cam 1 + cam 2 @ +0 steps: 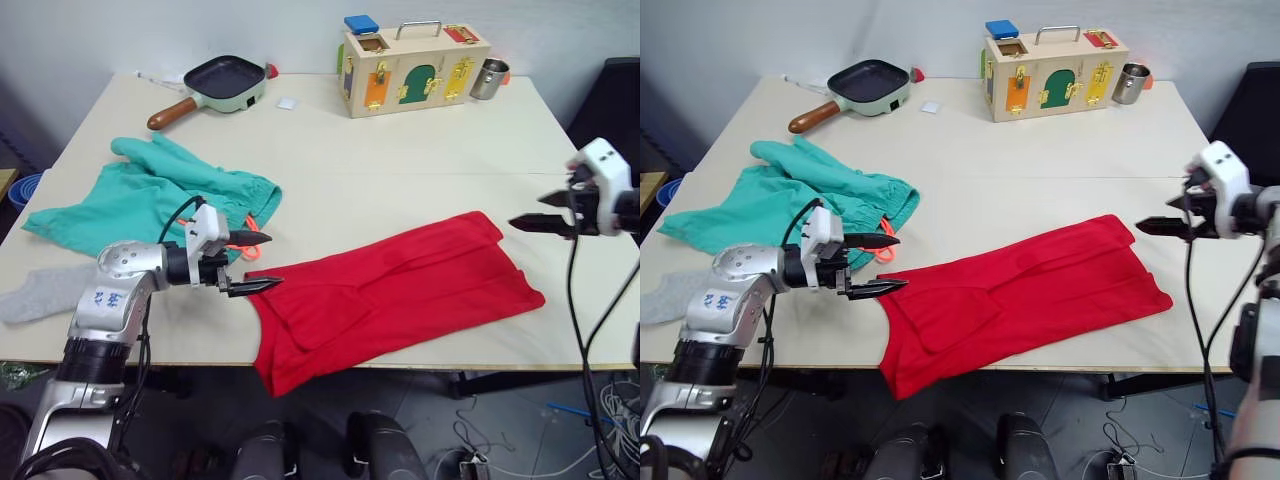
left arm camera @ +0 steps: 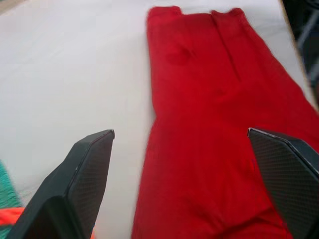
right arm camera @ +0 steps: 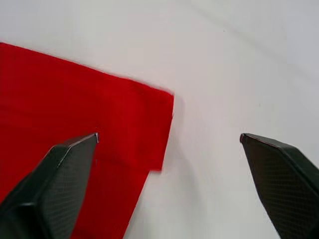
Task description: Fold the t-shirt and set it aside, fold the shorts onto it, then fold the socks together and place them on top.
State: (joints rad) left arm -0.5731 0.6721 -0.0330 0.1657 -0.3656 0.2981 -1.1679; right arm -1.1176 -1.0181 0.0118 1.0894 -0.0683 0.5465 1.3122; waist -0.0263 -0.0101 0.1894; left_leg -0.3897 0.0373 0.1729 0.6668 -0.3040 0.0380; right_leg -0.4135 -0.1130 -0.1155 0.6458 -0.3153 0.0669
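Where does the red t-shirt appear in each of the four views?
Left eye view: t-shirt lies lower centre, at the table's near edge.
Right eye view: same place, lower centre.
Left wrist view: it spans the frame's middle, between the open left gripper's fingers.
Right wrist view: one end, beside bare table.
Shared landmark: the t-shirt's end beside the right gripper.

Shorts (image 1: 150, 195) lie left of t-shirt (image 1: 400, 285); sock (image 1: 40, 290) before shorts.
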